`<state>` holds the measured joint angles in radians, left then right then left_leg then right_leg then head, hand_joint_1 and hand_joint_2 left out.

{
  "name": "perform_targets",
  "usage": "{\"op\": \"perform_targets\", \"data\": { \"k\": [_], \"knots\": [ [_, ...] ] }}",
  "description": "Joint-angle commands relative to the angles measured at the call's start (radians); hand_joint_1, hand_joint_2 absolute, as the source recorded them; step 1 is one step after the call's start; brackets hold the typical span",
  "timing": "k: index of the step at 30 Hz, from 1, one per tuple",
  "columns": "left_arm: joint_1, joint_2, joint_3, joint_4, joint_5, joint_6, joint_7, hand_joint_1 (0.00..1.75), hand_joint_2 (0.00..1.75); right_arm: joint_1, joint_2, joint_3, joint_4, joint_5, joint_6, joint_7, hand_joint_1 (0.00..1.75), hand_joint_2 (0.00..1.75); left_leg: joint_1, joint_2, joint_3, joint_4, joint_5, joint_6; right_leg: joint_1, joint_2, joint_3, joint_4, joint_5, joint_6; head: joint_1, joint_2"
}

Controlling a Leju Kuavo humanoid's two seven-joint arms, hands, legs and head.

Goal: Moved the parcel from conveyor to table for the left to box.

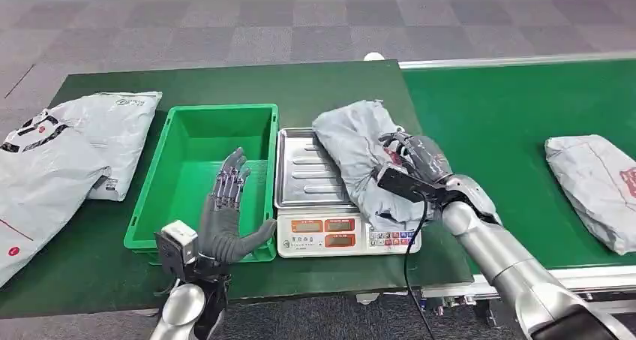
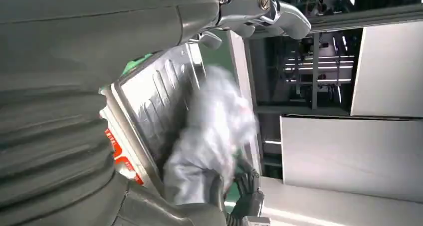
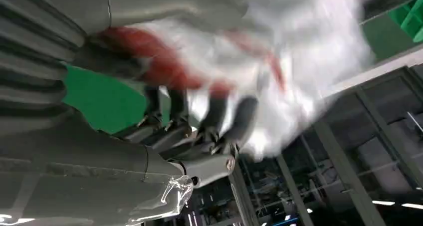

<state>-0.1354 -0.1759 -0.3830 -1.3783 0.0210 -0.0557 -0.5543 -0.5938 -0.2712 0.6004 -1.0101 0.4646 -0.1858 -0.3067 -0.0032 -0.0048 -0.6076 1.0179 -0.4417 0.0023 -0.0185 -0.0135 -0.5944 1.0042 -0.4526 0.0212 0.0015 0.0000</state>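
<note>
A crumpled grey parcel lies across the right side of the steel tray of a weighing scale, overhanging toward the conveyor. My right hand is open at its right flank, fingers against the plastic; the dark fingers look blurred. In the left wrist view the parcel appears blurred on the tray. My left hand hovers open, fingers spread, over the front right part of the green box, holding nothing.
A second grey parcel lies on the green conveyor at the right. Several large grey mail bags cover the left end of the green table. The box's inside looks bare. A black cable hangs from my right wrist.
</note>
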Motion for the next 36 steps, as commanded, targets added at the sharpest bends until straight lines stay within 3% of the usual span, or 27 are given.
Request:
{"op": "perform_targets", "data": {
  "k": [1,9,10,16,21,23,25,27,28,29,32,33,34,36],
  "knots": [
    [-0.032,0.024,-0.040,0.061,0.000,0.004,0.002,0.00,1.75,-0.050,0.056,0.043,0.135,-0.011,-0.003,-0.066,0.00,0.00,0.001,0.002,0.003,-0.001,0.000,-0.001,0.001,0.002,0.002,-0.002,0.000,-0.001,0.000,0.000],
    [-0.055,0.031,-0.043,0.080,0.005,0.000,-0.007,0.00,1.75,-0.045,0.108,0.029,0.143,-0.104,0.052,-0.160,0.00,0.00,0.001,0.004,0.004,-0.003,0.000,-0.002,0.001,0.005,0.003,-0.003,0.002,-0.002,0.000,0.000],
    [-0.060,0.033,-0.045,0.088,0.012,-0.003,-0.009,0.00,1.75,-0.030,0.112,0.004,0.129,-0.184,0.141,-0.164,0.00,0.00,0.001,0.002,0.002,-0.001,0.000,-0.001,0.001,0.003,0.001,-0.001,0.001,-0.001,0.000,0.000],
    [-0.060,0.034,-0.046,0.091,0.013,-0.004,-0.010,0.00,1.75,-0.025,0.106,0.003,0.126,-0.186,0.143,-0.165,0.00,0.00,0.001,0.002,0.003,-0.002,0.000,-0.001,0.001,0.002,0.003,-0.002,0.001,-0.002,0.000,0.000],
    [-0.066,0.030,-0.046,0.106,0.019,-0.003,-0.016,0.00,1.75,0.026,0.092,-0.082,0.066,-0.388,0.316,-0.207,0.00,0.00,0.002,0.001,0.004,-0.004,0.000,-0.002,0.002,0.002,0.004,-0.004,0.001,-0.002,0.000,0.000],
    [-0.073,0.028,-0.043,0.111,0.022,-0.001,-0.019,0.00,1.75,0.077,0.087,-0.168,-0.011,-0.577,0.443,-0.188,0.00,0.00,0.001,-0.001,0.003,-0.002,0.000,-0.001,0.001,-0.001,0.003,-0.002,0.000,-0.002,0.000,0.000],
    [-0.081,0.026,-0.042,0.117,0.021,0.000,-0.019,0.00,1.75,0.112,0.077,-0.209,-0.064,-0.654,0.477,-0.172,0.00,0.00,0.001,-0.002,0.003,-0.002,0.000,-0.001,0.001,-0.002,0.003,-0.003,0.000,-0.002,0.000,0.000],
    [-0.087,0.027,-0.038,0.111,0.016,0.006,-0.022,0.00,1.75,0.138,0.072,-0.248,-0.124,-0.661,0.437,-0.193,0.00,0.00,0.001,-0.003,0.002,-0.002,0.000,-0.001,0.001,-0.002,0.003,-0.002,0.000,-0.002,0.000,0.000],
    [-0.088,0.028,-0.035,0.108,0.008,0.018,-0.022,0.00,1.75,0.168,0.082,-0.287,-0.195,-0.573,0.297,-0.253,0.00,0.00,0.002,-0.003,0.003,-0.002,0.000,-0.001,0.002,-0.002,0.003,-0.003,0.000,-0.002,0.000,0.000],
    [-0.094,0.029,-0.032,0.108,0.002,0.026,-0.022,0.00,1.75,0.197,0.084,-0.300,-0.260,-0.548,0.256,-0.252,0.00,0.00,0.001,-0.002,0.001,-0.001,0.000,-0.001,0.001,-0.001,0.001,-0.001,0.000,-0.001,0.000,0.000],
    [-0.180,0.010,-0.026,0.204,-0.017,0.038,0.007,0.00,1.75,0.345,0.140,-0.418,-0.600,-0.361,-0.081,-0.353,0.00,0.00,0.001,-0.003,0.001,-0.001,0.000,-0.001,0.001,-0.002,0.001,-0.001,-0.001,-0.002,0.000,0.000],
    [-0.197,0.006,-0.025,0.220,-0.018,0.038,0.008,0.00,1.75,0.367,0.137,-0.417,-0.648,-0.354,-0.090,-0.337,0.00,0.00,0.001,-0.004,-0.001,0.000,0.000,-0.001,0.001,-0.003,-0.001,0.000,-0.001,-0.001,0.000,0.000],
    [-0.245,-0.008,-0.032,0.270,-0.017,0.024,0.015,0.00,1.75,0.426,0.166,-0.453,-0.756,-0.252,-0.249,-0.390,0.00,0.00,0.001,-0.005,-0.001,0.000,0.000,-0.002,0.001,-0.004,0.000,0.000,-0.001,-0.002,0.000,0.000],
    [-0.287,-0.022,-0.042,0.316,-0.022,0.016,0.021,0.00,1.75,0.496,0.168,-0.472,-0.847,-0.231,-0.342,-0.391,0.00,0.00,0.002,-0.008,-0.001,-0.001,0.000,-0.002,0.002,-0.007,0.001,-0.001,-0.002,-0.002,0.000,0.000]
  ]
}}
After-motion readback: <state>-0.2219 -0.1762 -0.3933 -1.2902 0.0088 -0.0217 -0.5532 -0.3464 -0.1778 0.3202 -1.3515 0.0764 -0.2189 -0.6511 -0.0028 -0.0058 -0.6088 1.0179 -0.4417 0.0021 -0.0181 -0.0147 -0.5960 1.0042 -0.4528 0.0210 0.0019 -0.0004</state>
